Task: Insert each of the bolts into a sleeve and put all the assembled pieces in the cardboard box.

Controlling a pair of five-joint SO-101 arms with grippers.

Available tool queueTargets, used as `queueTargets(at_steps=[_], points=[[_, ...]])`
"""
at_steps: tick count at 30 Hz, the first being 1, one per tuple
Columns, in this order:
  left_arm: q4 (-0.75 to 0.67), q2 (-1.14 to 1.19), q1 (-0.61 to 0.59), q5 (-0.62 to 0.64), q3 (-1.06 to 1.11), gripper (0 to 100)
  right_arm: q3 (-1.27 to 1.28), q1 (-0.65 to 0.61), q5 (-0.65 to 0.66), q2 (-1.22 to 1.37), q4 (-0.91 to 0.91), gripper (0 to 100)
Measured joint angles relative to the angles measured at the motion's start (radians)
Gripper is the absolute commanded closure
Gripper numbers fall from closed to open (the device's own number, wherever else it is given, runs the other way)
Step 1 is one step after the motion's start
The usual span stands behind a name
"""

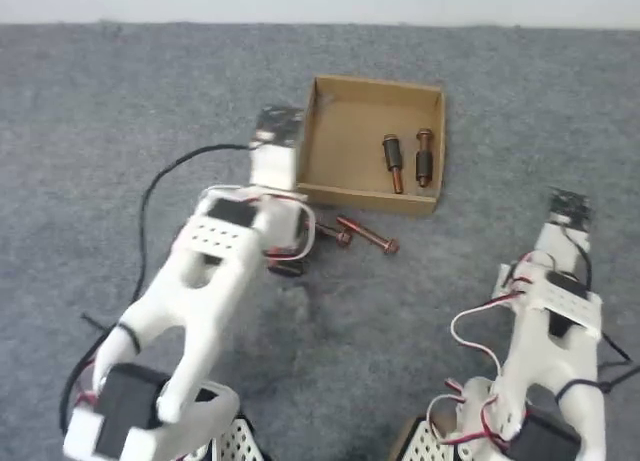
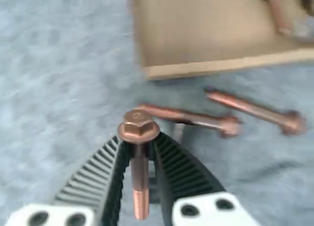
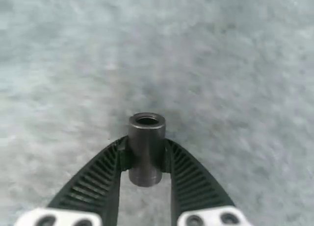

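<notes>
**STATION STATUS: BOTH TOOLS LOADED, TWO ASSEMBLIES IN BOX**

1. Desk. The grey carpet-covered desk [image 1: 80, 131] carries all items.

2. Arms. The white left arm [image 1: 200, 291] extends from the near left edge of the desk. Its wrist is just beside the near left corner of the box. The white right arm [image 1: 545, 331] stands at the near right, well apart from the box.

3. Box. The open brown cardboard box [image 1: 372, 196] sits at the far centre of the desk.

4. Assembled pieces. Two copper bolts fitted with dark sleeves [image 1: 392, 161] [image 1: 424, 159] lie side by side on the box floor, toward its right wall.

5. Loose bolts. Two bare copper-coloured hex-head bolts [image 2: 250, 111] [image 2: 191, 117] lie on the carpet just outside the near wall of the box, close to each other.

6. Left tool. The left tool [image 2: 139, 142] is clenched on a third copper-coloured flanged hex bolt [image 2: 138, 125]. The black ribbed fingers [image 2: 115, 172] grip the shank. The head sits just past the fingertips and the threaded end points back toward the wrist.

7. Right tool. The right tool [image 3: 145, 147] grasps a dark cylindrical metal sleeve [image 3: 146, 138] between its ribbed fingers [image 3: 98, 179], over bare carpet. The open bore faces away from the wrist.
</notes>
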Motion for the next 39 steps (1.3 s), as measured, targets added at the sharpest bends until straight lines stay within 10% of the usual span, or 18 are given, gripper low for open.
queueTargets(at_steps=[18,39], points=[[-0.175,-0.276,-0.517,0.0,0.443,99,-0.049,-0.443,0.141,0.0,-0.37,99.1],[-0.187,-0.276,-0.549,0.0,0.446,99,-0.026,-0.738,0.144,0.269,-1.316,99.1]])
